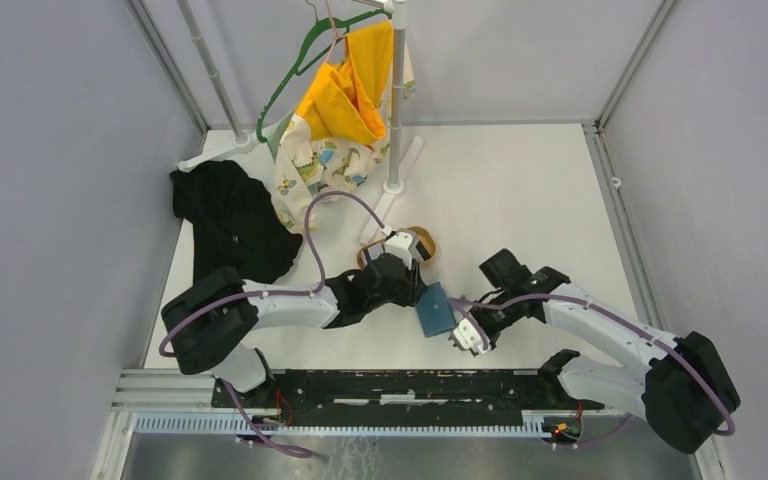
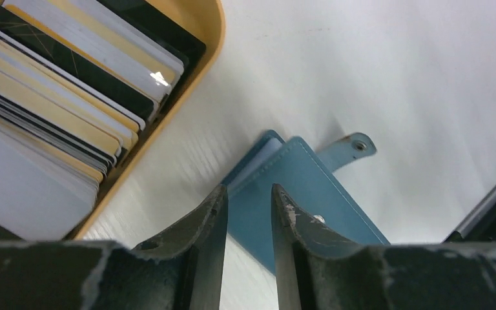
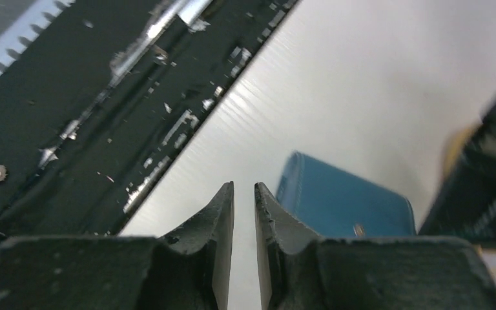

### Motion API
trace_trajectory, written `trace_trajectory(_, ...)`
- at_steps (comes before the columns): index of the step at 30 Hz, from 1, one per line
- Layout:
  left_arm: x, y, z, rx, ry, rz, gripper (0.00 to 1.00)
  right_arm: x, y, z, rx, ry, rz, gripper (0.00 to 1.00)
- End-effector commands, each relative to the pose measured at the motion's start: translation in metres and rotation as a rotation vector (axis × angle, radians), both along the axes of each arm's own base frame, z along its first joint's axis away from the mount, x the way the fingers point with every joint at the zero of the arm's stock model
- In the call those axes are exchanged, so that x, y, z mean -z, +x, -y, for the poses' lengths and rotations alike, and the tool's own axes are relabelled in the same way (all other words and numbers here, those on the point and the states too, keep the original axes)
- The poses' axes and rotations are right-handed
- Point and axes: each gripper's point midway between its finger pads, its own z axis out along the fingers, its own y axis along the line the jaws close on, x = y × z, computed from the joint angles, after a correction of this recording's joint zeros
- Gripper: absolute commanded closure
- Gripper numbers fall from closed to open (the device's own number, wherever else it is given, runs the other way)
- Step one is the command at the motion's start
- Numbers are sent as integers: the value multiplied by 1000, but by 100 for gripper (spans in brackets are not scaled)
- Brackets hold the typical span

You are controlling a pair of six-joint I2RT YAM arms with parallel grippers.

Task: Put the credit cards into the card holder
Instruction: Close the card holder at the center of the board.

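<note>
Left hand (image 2: 248,191) hides part of the card holder (image 2: 311,182); credit cards (image 2: 58,97) cropped.

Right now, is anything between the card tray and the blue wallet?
Nothing. Only bare white table separates the tray from the wallet, as the left wrist view shows.

The card holder (image 2: 310,187), low centre, looks like matt teal leather with a metal snap. The credit cards (image 2: 58,97), upper left, are glossy plastic in a smooth tan tray (image 2: 210,19). The white table (image 2: 426,77) is smooth and plain.
</note>
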Motion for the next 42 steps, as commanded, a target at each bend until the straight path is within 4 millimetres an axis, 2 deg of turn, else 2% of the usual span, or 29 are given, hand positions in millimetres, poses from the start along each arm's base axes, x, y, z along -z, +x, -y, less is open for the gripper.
trace_trajectory(1, 7, 8, 9, 56, 38, -27, 61, 10, -12, -17, -135, -11, 72, 77)
trace_trajectory(4, 10, 9, 16, 80, 57, -46, 58, 13, -8, -27, -121, -33, 93, 78)
trace_trajectory(8, 20, 9, 22, 117, 90, -88, 56, 20, 7, -26, -38, -79, 135, 75)
trace_trajectory(12, 28, 5, 25, 151, 103, -120, 55, 29, 27, -19, 82, -141, 174, 72)
trace_trajectory(17, 33, 0, 25, 161, 103, -151, 55, 43, 37, -8, 141, -238, 179, 72)
trace_trajectory(25, 39, -19, 21, 171, 34, -218, 56, 47, 58, 11, 245, -302, 249, 73)
trace_trajectory(30, 36, -35, 25, 187, -20, -236, 56, 43, 70, 22, 313, -294, 251, 73)
trace_trajectory(33, 34, -41, 28, 178, -25, -229, 56, 37, 70, 23, 323, -269, 225, 71)
trace_trajectory(37, 23, -37, 22, 103, -40, -181, 56, 18, 71, 22, 334, -190, 181, 69)
trace_trajectory(42, 3, -31, 4, 20, -75, -110, 56, -8, 71, 19, 357, -87, 133, 61)
